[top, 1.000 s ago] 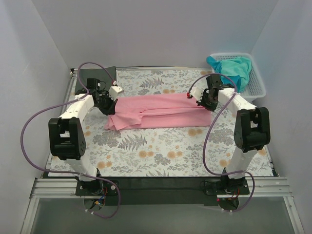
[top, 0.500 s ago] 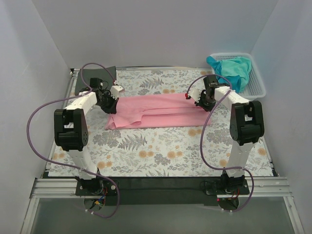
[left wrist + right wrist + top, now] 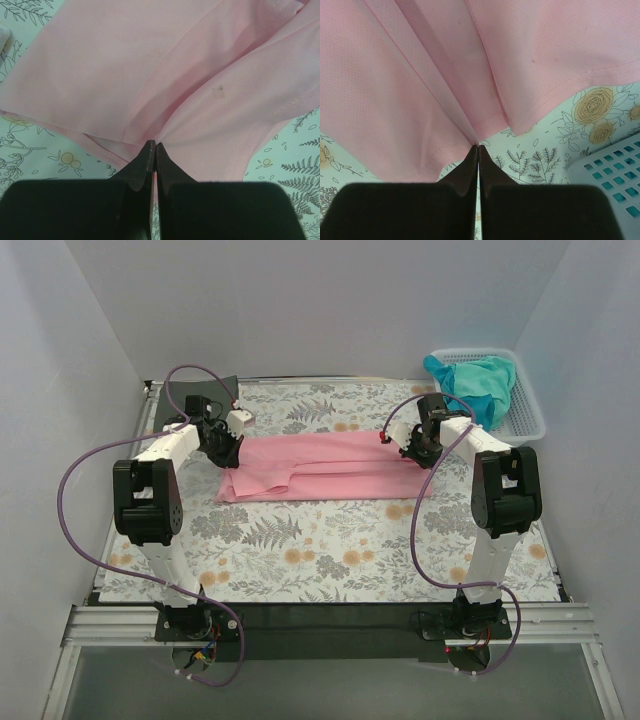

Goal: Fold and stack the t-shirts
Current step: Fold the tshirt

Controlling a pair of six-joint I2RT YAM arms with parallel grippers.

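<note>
**Both claws pinch the ends of the pink t-shirt**

At the far left corner, a dark grey t-shirt (image 3: 214,391) lies flat on the floral tablecloth (image 3: 330,550), partly behind the left arm and its purple cable (image 3: 190,375).

Just in front of it, the left claw (image 3: 228,446) reaches down to the left end of the pink t-shirt (image 3: 330,468). In the left wrist view its two black fingers (image 3: 142,165) are pressed together, with a fold of the pink cloth caught at their tips. Creases in the cloth fan outward from that pinch. A small dark speck (image 3: 218,90) shows on the pink cloth to the right of the fingers.

The pink t-shirt lies across the middle of the tablecloth as a long, narrow band running left to right, folded lengthwise. Its layered edges are uneven at the left end.

At its right end, the right claw (image 3: 418,448) is closed on the cloth in the same way. The right wrist view shows the fingertips (image 3: 470,167) meeting, with several pink folds and a hemmed edge converging there. The printed flowers and ferns of the tablecloth show beyond the hem.

Further right, at the far right corner, a white mesh basket (image 3: 535,422) stands close to the pink t-shirt. A crumpled teal t-shirt (image 3: 478,378) sits in it and spills over its left rim. A corner of the basket also shows at the lower right of the right wrist view.
</note>
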